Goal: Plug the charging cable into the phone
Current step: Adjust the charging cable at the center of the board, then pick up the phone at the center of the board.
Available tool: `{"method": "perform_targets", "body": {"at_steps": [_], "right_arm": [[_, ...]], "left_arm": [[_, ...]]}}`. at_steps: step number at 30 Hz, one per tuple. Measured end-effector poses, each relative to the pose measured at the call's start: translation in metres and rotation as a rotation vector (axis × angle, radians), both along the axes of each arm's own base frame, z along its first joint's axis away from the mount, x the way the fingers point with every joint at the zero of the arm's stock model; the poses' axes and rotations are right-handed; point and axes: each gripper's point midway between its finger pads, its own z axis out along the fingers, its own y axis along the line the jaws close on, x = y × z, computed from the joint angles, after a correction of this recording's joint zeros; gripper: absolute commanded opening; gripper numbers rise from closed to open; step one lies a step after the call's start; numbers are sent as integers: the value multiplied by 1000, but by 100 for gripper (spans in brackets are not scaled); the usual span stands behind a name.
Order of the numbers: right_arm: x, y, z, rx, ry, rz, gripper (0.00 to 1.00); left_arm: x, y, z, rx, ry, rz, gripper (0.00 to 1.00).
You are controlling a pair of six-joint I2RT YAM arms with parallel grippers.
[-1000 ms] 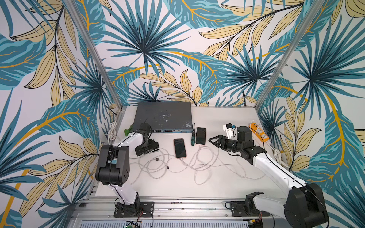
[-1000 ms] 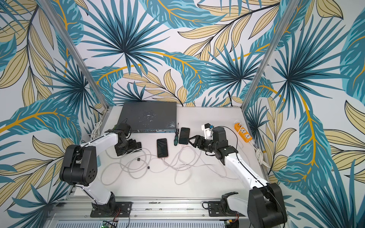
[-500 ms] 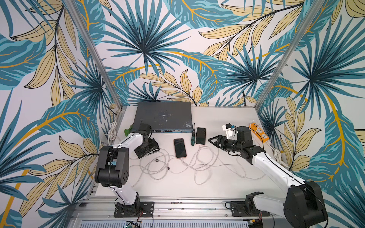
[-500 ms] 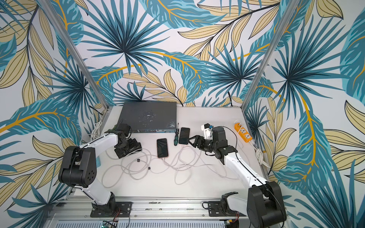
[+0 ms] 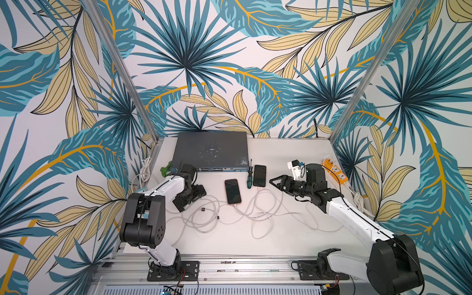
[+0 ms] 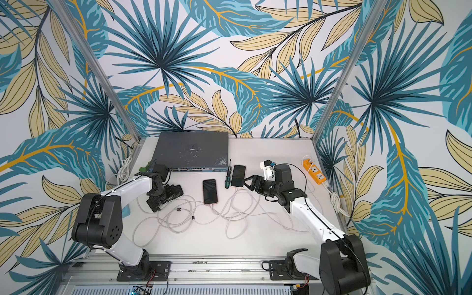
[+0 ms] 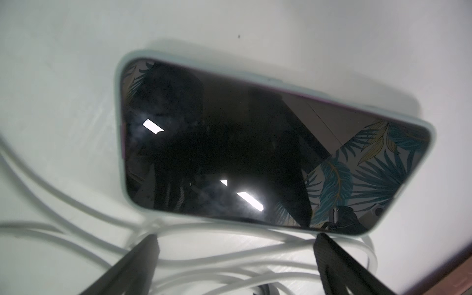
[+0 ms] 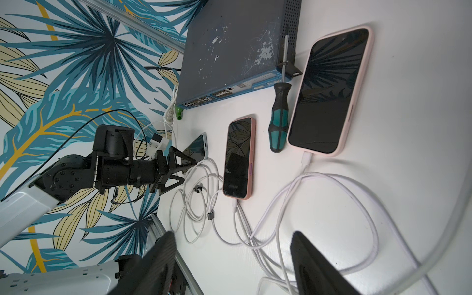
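Observation:
Three phones lie screen up on the white table. A pale-cased phone [image 7: 255, 143] sits just in front of my left gripper [image 7: 236, 245], which is open over loose white charging cable [image 7: 217, 227] and holds nothing. Whether a plug sits in this phone does not show. The coral-cased phone [image 5: 233, 191] in the middle and the pink-cased phone [image 5: 259, 175] behind it each have a white plug in their near end. My right gripper [image 5: 274, 180] hovers open and empty to the right of the pink-cased phone, above the cables.
A grey network switch [image 5: 210, 152] stands at the back, with a green-handled screwdriver [image 5: 249, 178] beside its right corner. An orange power strip [image 5: 335, 172] lies along the right edge. A coiled white cord [image 5: 145, 168] and a green object [image 5: 166, 169] sit at the back left.
My left gripper's jaws have opened wider, and the left arm has shifted slightly. The right arm and the phones have not moved.

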Motion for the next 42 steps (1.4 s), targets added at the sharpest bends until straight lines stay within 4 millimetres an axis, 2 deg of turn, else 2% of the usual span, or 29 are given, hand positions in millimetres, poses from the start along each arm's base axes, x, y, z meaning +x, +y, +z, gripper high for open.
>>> {"method": "perform_targets", "body": {"at_steps": [8, 16, 19, 22, 34, 39, 42], "right_arm": [[-3, -3, -8, -13, 14, -1, 74], [-5, -6, -5, -6, 8, -6, 74], [-6, -7, -6, -8, 11, -10, 74], [-7, -9, -11, -18, 24, -15, 74], [-6, -11, -13, -23, 25, -30, 74], [-5, -11, -19, -37, 37, -31, 74], [-5, -10, -22, -45, 42, -32, 74]], "left_arm": [[6, 2, -4, 3, 11, 0, 98], [41, 11, 3, 40, -22, -15, 98], [60, 17, 8, 64, -47, -27, 98], [74, 22, 3, 74, -45, -39, 97], [72, 29, 7, 91, -45, -93, 97], [74, 30, 20, 122, -64, -267, 100], [85, 30, 36, 141, -66, -372, 100]]}}
